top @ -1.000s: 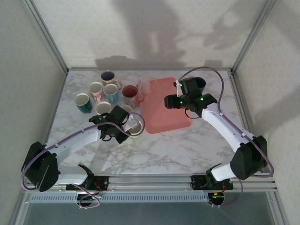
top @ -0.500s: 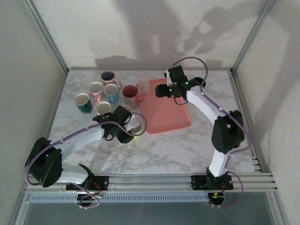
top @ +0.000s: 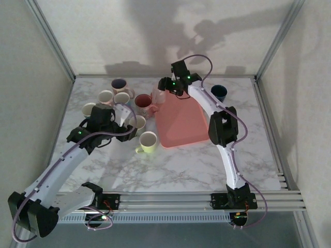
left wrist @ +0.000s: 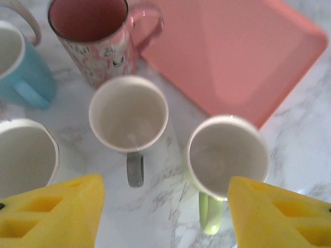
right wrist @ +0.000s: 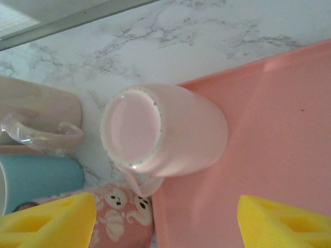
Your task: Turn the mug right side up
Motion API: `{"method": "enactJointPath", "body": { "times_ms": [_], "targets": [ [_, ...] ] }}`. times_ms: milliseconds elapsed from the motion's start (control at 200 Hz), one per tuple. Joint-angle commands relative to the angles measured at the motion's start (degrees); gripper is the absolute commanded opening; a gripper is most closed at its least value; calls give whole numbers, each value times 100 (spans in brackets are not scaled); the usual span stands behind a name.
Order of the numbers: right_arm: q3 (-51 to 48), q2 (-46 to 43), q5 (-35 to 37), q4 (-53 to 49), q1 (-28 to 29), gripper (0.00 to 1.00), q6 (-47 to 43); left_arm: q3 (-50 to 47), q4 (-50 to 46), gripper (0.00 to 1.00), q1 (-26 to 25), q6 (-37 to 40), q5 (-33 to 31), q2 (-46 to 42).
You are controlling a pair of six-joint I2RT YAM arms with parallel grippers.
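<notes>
Right wrist: right gripper [right wrist: 165, 209] spread wide over inverted pink mug [right wrist: 170, 129] at tray [right wrist: 274, 103] edge (left gripper [left wrist: 165, 204] also apart).

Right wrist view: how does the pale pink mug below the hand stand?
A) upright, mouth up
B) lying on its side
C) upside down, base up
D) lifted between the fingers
C: the pink mug turns its flat, closed base up toward the camera, and the right hand is open over it, with its fingers clear of the mug.

Mug [right wrist: 163, 129] at far-left corner of tray [right wrist: 279, 119]
</notes>
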Motion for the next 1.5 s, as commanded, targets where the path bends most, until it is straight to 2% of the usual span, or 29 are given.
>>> {"method": "enactJointPath", "body": {
  "times_ms": [0,140,275,391,526,601,671,796,961,1082,1322,1377,1492],
  "targets": [
    [602,345,-301,-69,64,73,250,152,331,64,231,-707,762,17],
    [1041,738,-405,-102,82,73,363,212,699,64,422,-1211,1134,164],
    [1288,1030,-352,-208,74,73,439,136,1118,64,500,-1531,1083,148],
    [1730,1352,-371,-698,41,72,367,131,1284,64,526,-1614,1094,153],
    [1608,1348,-387,-1081,-5,69,112,187,1353,65,527,-1650,974,176],
    [1104,1066,-186,-1225,-31,67,-87,261,1343,65,535,-1662,775,172],
    [150,548,-28,-1017,-73,65,-209,256,1466,65,535,-1758,690,156],
    [-1692,-573,321,-429,-228,63,-327,197,1868,64,536,-1975,999,193],
    [-3151,-1804,813,-341,-446,63,-783,221,2122,63,519,-2167,1309,393],
    [-3892,-2519,430,5,-487,63,-1670,237,2162,62,506,-2203,1436,543],
    [-4798,-3237,-215,443,-672,62,-4406,245,2101,62,494,-2174,1503,512],
    [-4847,-3219,-572,451,-874,60,-4832,263,2029,62,496,-2136,1501,494],
    [-5048,-3299,-1776,591,-1352,57,-5635,281,1930,62,497,-2087,1490,476]
  ]
}}
